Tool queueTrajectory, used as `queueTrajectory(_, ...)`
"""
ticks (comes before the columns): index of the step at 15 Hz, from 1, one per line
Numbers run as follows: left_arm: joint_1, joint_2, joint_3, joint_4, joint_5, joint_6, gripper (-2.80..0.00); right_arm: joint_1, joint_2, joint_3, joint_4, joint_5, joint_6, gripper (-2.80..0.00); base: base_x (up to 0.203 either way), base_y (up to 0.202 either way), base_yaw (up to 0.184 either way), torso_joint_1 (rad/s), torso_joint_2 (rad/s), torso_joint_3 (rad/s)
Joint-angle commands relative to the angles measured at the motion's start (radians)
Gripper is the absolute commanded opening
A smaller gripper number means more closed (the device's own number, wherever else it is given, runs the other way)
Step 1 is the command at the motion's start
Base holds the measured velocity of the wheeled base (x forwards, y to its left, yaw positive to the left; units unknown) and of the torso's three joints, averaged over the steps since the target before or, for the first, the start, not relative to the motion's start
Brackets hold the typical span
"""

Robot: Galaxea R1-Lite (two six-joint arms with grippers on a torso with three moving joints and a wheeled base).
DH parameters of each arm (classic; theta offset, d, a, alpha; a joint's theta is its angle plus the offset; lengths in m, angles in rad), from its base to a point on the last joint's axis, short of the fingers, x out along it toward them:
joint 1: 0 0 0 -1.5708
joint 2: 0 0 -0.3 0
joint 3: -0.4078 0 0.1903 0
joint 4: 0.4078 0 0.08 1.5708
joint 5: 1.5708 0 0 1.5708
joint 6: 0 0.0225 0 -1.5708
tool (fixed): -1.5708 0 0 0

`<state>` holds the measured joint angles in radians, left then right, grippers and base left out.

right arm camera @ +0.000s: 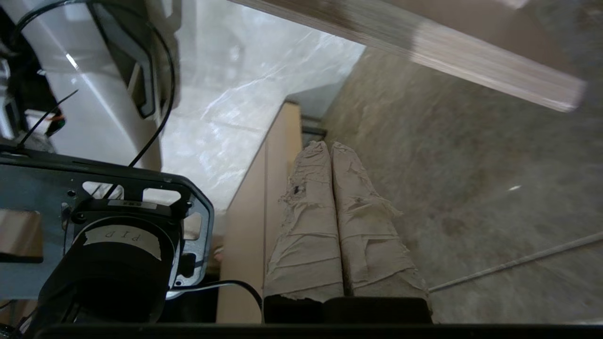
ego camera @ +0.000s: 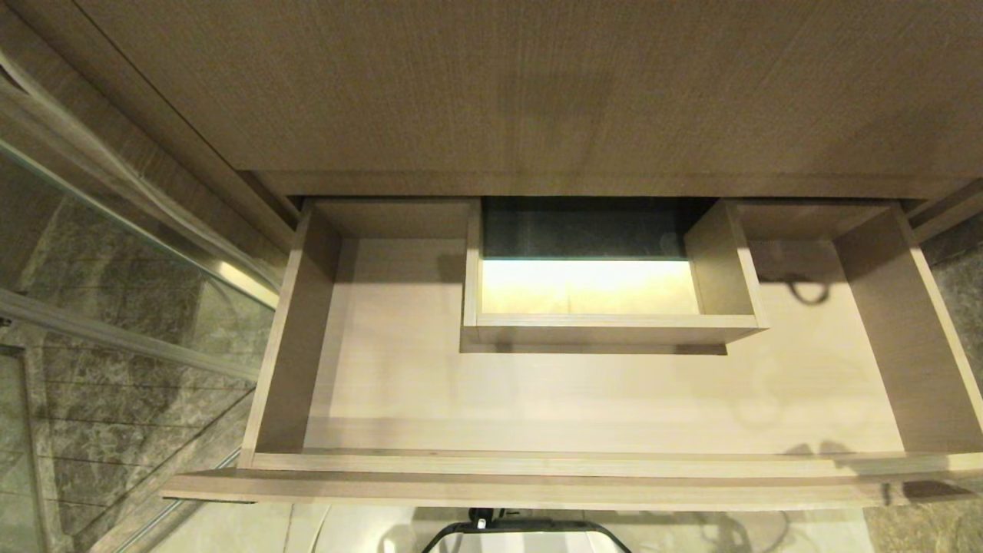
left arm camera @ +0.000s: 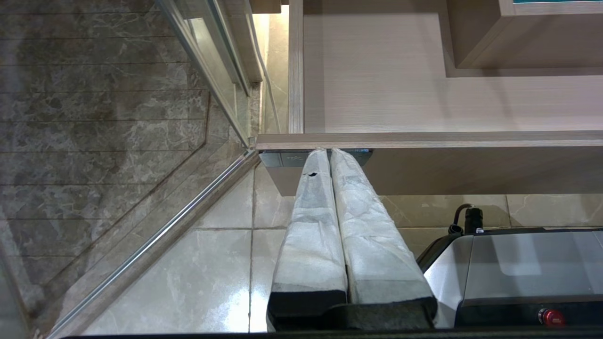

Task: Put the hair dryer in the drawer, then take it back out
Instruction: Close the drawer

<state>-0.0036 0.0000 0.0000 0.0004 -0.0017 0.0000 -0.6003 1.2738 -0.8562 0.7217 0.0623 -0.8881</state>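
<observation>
The wide light-wood drawer (ego camera: 906, 338) stands pulled out in the head view, its floor bare around a boxed cutout (ego camera: 610, 326) at the back middle. The hair dryer is out of view in every frame. Neither arm shows in the head view. My left gripper (left arm camera: 328, 151) is shut and empty, its wrapped fingertips just under the drawer's front panel (left arm camera: 471, 165) near its left corner. My right gripper (right arm camera: 328, 146) is shut and empty too, low beside a light-wood panel (right arm camera: 249, 221) with the marble wall (right arm camera: 471, 179) behind it.
A glass shower screen with a metal rail (ego camera: 138, 230) runs along the left of the drawer. A taller wood panel (ego camera: 537, 84) rises above it. Glossy floor tiles (left arm camera: 188, 282) lie below, and the robot's base (left arm camera: 518, 263) sits close under the drawer front.
</observation>
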Motion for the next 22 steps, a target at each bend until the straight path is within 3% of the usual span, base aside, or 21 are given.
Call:
queueTrajectory(1, 0.002, 0.000, 0.000, 0.000, 0.000, 0.000, -2.80, -0.014, 0.098, -0.005, -0.003, -0.006, -0.007, -2.80, 0.000, 0.000, 0.000, 0.000, 0.00, 0.000)
queueTrajectory(5, 0.001, 0.000, 0.000, 0.000, 0.000, 0.000, -2.80, -0.036, 0.180, -0.003, -0.027, -0.093, -0.012, -2.80, 0.000, 0.000, 0.000, 0.000, 0.00, 0.000)
queueTrajectory(10, 0.001, 0.000, 0.000, 0.000, 0.000, 0.000, -2.80, -0.053, 0.265, 0.008, -0.042, -0.133, -0.010, -2.80, 0.000, 0.000, 0.000, 0.000, 0.00, 0.000)
queueTrajectory(22, 0.001, 0.000, 0.000, 0.000, 0.000, 0.000, -2.80, -0.049, 0.406, -0.013, -0.189, -0.124, -0.003, -2.80, 0.000, 0.000, 0.000, 0.000, 0.00, 0.000)
